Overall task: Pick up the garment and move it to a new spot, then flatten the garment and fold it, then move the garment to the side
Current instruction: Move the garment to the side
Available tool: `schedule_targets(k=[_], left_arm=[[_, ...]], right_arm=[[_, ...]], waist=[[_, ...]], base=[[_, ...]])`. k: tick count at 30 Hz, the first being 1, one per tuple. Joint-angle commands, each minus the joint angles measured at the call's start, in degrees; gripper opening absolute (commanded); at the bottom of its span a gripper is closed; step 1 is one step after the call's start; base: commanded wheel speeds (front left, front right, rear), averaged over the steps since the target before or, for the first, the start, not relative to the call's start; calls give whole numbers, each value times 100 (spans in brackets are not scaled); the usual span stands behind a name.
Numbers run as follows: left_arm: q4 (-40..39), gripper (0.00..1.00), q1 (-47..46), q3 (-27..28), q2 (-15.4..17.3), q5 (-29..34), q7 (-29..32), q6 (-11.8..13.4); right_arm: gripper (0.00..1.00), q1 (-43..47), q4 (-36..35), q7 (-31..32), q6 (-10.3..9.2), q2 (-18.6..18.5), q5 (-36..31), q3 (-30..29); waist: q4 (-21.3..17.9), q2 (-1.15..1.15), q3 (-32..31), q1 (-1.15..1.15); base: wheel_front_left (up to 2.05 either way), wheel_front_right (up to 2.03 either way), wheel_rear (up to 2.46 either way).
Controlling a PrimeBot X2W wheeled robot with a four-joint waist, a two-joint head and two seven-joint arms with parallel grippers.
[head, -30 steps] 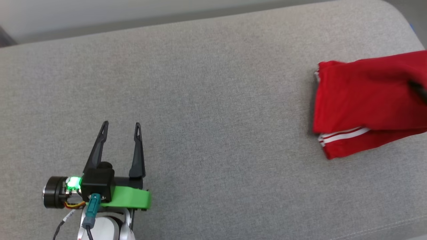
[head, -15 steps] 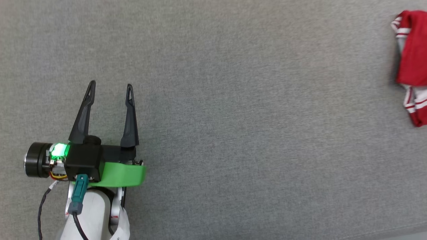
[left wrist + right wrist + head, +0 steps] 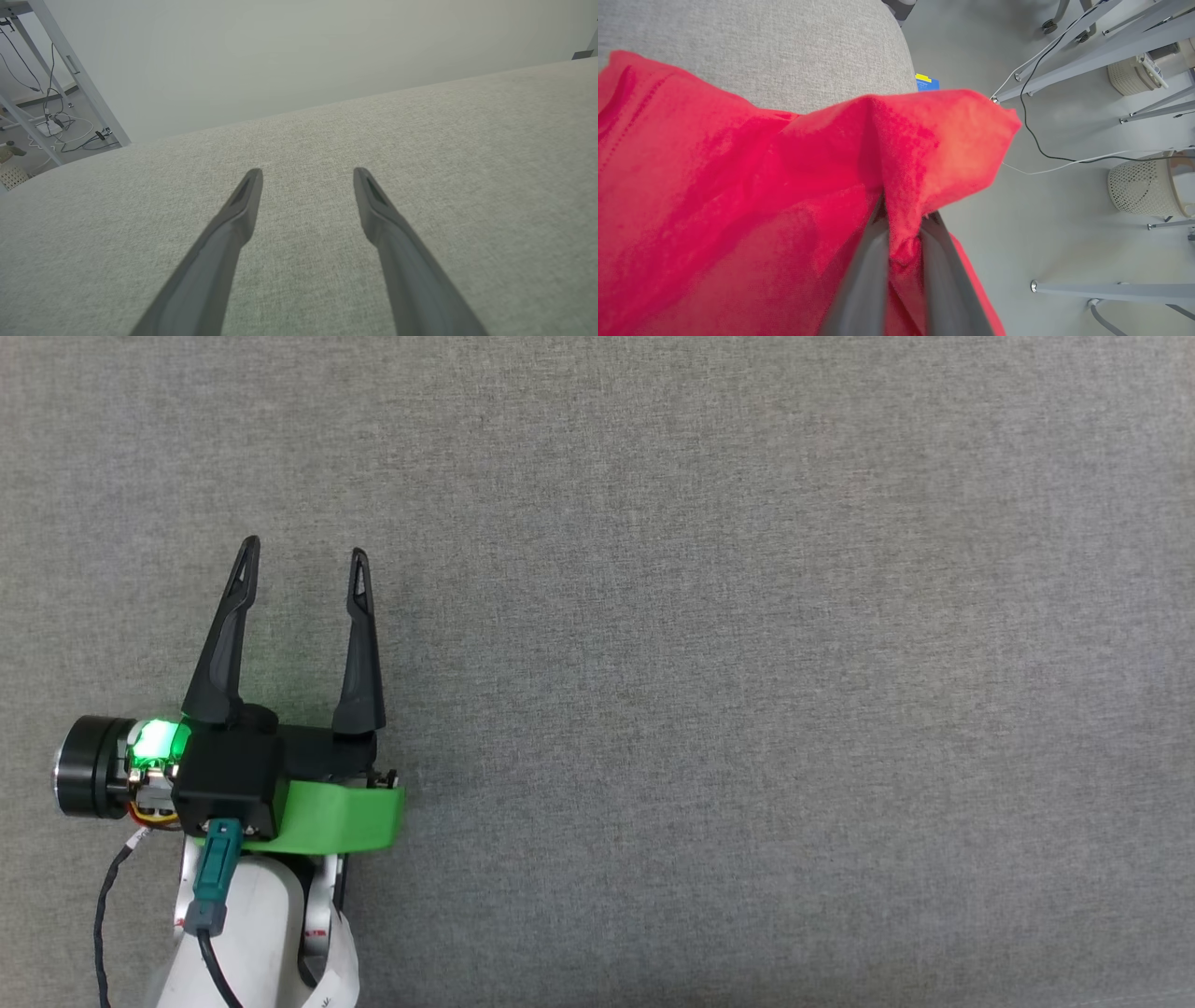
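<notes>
In the right wrist view the red garment (image 3: 738, 196) spreads over the grey cushion's end, one bunched fold pinched between my right gripper's (image 3: 903, 219) two dark fingers, which are shut on it. The cloth hides the fingertips. My left gripper (image 3: 303, 555) hovers open over bare grey upholstery at the lower left of the head view, nothing between its fingers; in the left wrist view the left gripper (image 3: 308, 175) points along the cushion toward a pale wall.
The grey cushion (image 3: 747, 663) spans the head view. Its rounded end (image 3: 878, 46) drops to a grey floor with metal frame legs (image 3: 1087, 51), cables (image 3: 1045, 149) and a mesh basket (image 3: 1148, 186). More frame legs and cables (image 3: 56, 116) stand past the cushion's far left.
The head camera has swung down and left, so the red garment slid out of its right edge. The left gripper stays open in about the same pose.
</notes>
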Motion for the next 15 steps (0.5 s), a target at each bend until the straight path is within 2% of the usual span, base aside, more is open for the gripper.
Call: schedule_targets(k=[1,7,15], left_arm=[[8,100,-94,0,43,18,-33,55],[130,100,10,-73,26,-17,-33,88],[334,100,339,-73,-27,-106,-33,144]], right_arm=[[100,-137,115,-81,-5,60,-87,-8],[100,-210,538,-581,-5,158,-402,50],[100,-158,560,-2100,-5,299,-697,19]], waist=[[-24,0,-62,-1],[-25,0,-439,-1],[72,0,-1193,-1]], base=[[0,0,0],[0,0,0],[0,0,0]])
